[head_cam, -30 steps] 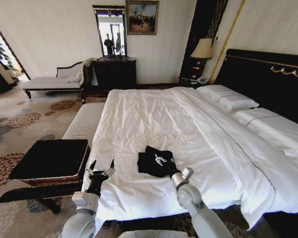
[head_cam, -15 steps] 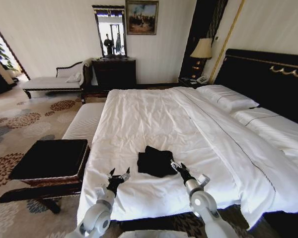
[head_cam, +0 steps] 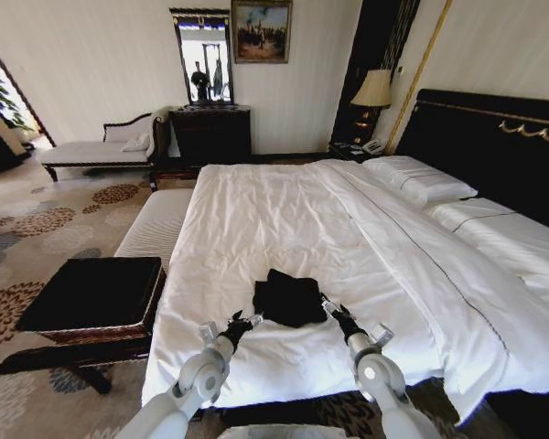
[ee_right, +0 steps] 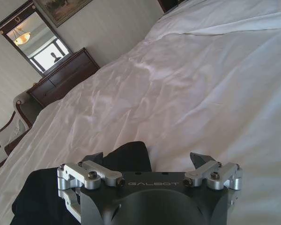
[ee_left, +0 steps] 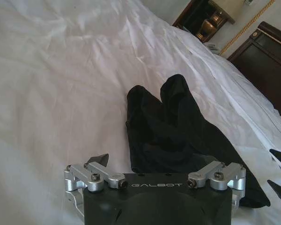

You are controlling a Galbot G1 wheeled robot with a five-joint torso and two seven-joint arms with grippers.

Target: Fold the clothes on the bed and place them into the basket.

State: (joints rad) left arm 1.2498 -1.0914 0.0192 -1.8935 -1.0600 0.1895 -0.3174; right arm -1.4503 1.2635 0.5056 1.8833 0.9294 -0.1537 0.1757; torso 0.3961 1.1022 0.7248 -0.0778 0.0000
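Pincers (head_cam: 242,320) (head_cam: 332,309) open, flanking folded T-shirt (head_cam: 288,298), bed (head_cam: 284,219)

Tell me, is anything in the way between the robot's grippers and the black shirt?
Nothing visible. The left gripper and right gripper flank the black shirt with bare white duvet between.

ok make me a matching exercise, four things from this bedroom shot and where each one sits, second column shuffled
Things:
1. black T-shirt
2. basket
3. left tool
4. right tool

Places:
A. on the bench left of the bed
B. at the shirt's near right corner
C. bunched on the white duvet near the foot
D. at the shirt's near left edge

Pairs: 1-C, 2-A, 3-D, 4-B
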